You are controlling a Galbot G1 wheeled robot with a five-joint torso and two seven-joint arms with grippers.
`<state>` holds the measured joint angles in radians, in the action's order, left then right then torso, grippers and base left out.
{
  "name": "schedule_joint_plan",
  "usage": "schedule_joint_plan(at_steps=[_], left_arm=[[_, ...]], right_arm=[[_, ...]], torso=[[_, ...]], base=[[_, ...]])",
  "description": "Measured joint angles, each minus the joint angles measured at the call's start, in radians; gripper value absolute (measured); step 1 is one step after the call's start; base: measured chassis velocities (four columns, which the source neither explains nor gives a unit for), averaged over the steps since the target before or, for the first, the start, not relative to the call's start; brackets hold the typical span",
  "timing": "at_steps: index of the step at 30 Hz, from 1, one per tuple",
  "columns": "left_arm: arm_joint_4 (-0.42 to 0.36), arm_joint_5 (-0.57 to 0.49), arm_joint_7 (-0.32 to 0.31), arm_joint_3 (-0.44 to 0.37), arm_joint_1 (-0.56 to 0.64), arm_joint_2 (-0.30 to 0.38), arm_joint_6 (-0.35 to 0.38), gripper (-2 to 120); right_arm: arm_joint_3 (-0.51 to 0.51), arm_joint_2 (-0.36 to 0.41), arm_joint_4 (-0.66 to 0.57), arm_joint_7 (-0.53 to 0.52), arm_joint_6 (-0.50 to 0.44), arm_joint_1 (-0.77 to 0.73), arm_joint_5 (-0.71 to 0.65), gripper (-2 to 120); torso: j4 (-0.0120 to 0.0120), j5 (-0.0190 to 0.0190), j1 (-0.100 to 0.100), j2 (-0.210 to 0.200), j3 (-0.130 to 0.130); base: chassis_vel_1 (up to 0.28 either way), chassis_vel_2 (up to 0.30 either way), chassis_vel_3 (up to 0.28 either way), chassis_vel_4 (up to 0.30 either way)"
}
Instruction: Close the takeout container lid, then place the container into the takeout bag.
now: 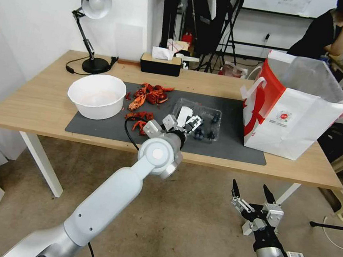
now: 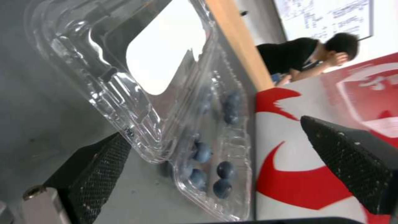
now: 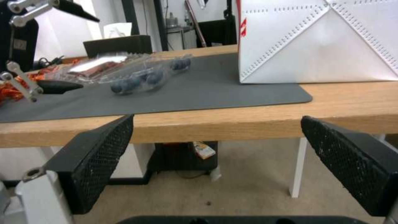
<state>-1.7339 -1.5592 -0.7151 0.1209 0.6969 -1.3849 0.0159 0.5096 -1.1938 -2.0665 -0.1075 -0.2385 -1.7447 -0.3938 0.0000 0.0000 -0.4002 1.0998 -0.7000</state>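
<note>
Takeout container (image 1: 205,127): on grey mat (image 1: 228,147), lid (image 2: 136,77) half-raised in the left wrist view. Left gripper (image 1: 192,125): fingers spread around lid's edge, nothing clamped. Takeout bag (image 1: 292,120): upright at container's 3 o'clock, just beside. Crayfish shells (image 1: 148,95) at 9 o'clock. Right gripper (image 1: 255,194): spread, below table edge (image 3: 232,124).

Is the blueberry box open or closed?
Open. The lid is lifted away from the takeout container, with blueberries uncovered; the left gripper is open beside it.
</note>
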Motion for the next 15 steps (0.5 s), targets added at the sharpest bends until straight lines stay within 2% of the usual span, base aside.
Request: schedule_joint_plan(at_steps=[1, 3, 4, 5, 8, 12, 15], left_arm=[[-0.004, 0.005, 0.033, -0.003, 0.011, 0.002, -0.001, 100], [-0.004, 0.005, 0.033, -0.003, 0.011, 0.002, -0.001, 100], [-0.012, 0.026, 0.091, -0.004, 0.031, 0.003, -0.005, 100], [-0.012, 0.026, 0.091, -0.004, 0.031, 0.003, -0.005, 100], [-0.014, 0.061, 0.159, -0.004, 0.052, 0.004, -0.008, 100], [-0.010, 0.096, 0.207, 0.000, 0.064, 0.008, -0.009, 100], [-0.001, 0.151, 0.272, 0.007, 0.078, 0.024, -0.013, 100]], right_arm=[[-0.002, -0.001, -0.001, 0.001, 0.000, -0.002, 0.001, 100], [-0.002, -0.001, -0.001, 0.001, 0.000, -0.002, 0.001, 100], [-0.004, -0.001, -0.008, 0.003, 0.000, -0.008, 0.003, 100], [-0.004, -0.001, -0.008, 0.003, 0.000, -0.008, 0.003, 100], [-0.004, 0.001, -0.017, 0.003, 0.001, -0.013, 0.003, 100], [-0.002, 0.005, -0.025, 0.003, 0.003, -0.017, 0.003, 100], [0.002, 0.005, -0.030, 0.003, 0.003, -0.023, 0.004, 100]], torso=[[0.0001, 0.0000, 0.000, 0.000, 0.000], [0.0001, 0.0000, 0.000, 0.000, 0.000], [0.0000, -0.0001, 0.000, 0.000, 0.000], [0.0000, -0.0001, 0.000, 0.000, 0.000], [0.0000, -0.0001, 0.000, 0.000, 0.000], [0.0000, -0.0001, 0.000, 0.000, 0.000], [0.0000, -0.0001, 0.000, 0.000, 0.000]], base=[[0.000, 0.000, 0.000, 0.000], [0.000, 0.000, 0.000, 0.000], [0.000, 0.000, 0.000, 0.000], [0.000, 0.000, 0.000, 0.000], [0.000, 0.000, 0.000, 0.000], [0.000, 0.000, 0.000, 0.000], [0.000, 0.000, 0.000, 0.000]])
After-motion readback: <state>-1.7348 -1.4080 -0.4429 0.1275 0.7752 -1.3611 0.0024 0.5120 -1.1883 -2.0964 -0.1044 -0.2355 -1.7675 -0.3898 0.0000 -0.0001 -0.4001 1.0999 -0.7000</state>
